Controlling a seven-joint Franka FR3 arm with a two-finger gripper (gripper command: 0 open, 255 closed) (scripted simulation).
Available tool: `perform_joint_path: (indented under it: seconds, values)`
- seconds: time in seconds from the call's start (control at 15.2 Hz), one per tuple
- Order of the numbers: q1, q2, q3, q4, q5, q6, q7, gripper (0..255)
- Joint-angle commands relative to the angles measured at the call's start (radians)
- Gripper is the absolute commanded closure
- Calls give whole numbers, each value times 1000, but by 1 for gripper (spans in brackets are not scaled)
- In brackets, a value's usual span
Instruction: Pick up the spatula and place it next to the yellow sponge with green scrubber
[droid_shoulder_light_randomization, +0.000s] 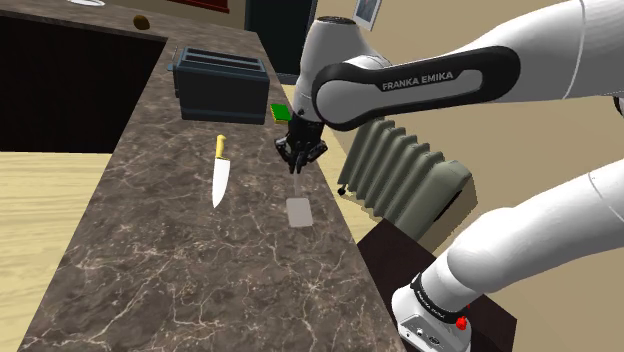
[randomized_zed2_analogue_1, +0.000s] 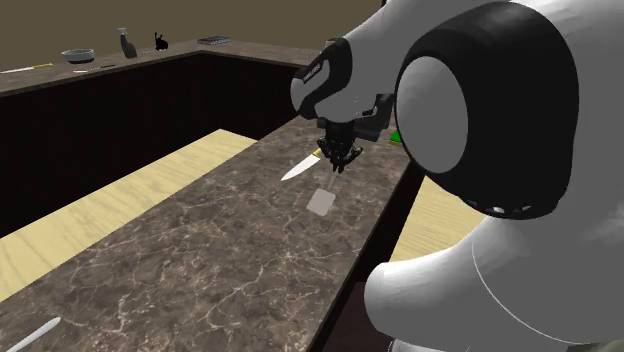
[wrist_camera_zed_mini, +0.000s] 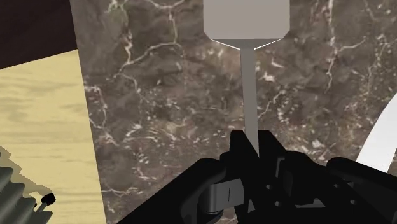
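1. Tool (wrist_camera_zed_mini: 253, 141) state: both black fingers are clamped on the end of the thin handle of the spatula (wrist_camera_zed_mini: 247, 22). The grey blade points away from the fingers, over the dark veined surface (wrist_camera_zed_mini: 159, 95).
2. Spatula location: in the shoulder view the blade sits close to the long edge of the surface on the stand's side, about midway along it, just ahead of the tool. The blade appears to hang slightly above the surface, but contact cannot be ruled out from these angles.
3. Target location: the sponge (droid_shoulder_light_randomization: 281, 112) shows as a green patch near the same long edge, farther along toward the end of the surface. It lies just beside the dark toaster (droid_shoulder_light_randomization: 220, 85). The arm (droid_shoulder_light_randomization: 400, 85) covers part of it, so its yellow body cannot be confirmed.
4. Obstacle: a knife (droid_shoulder_light_randomization: 219, 175) with a yellow handle lies flat near the middle of the surface, well apart from the spatula.
5. Step in hand (judgement): the grasp is made and the carry to the sponge is not yet done.
6. Next move (judgement):
   - Raise the spatula until the blade is clear of the surface.
   - Travel along the stand-side edge toward the sponge.
   - Stop short of the toaster.
   - Lower the spatula until the blade rests beside the sponge, not on it.
   - Part the fingers only then.
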Motion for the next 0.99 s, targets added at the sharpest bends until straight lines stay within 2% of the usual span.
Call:
perform_joint_path:
  seconds: [0.0,0.46,0.92]
  values:
    - [-29,63,-12,48,-34,10,-17,255]
    - [-98,285,-49,267,-144,-4,-56,255]
    - [-125,519,-89,549,-237,-67,-92,255]
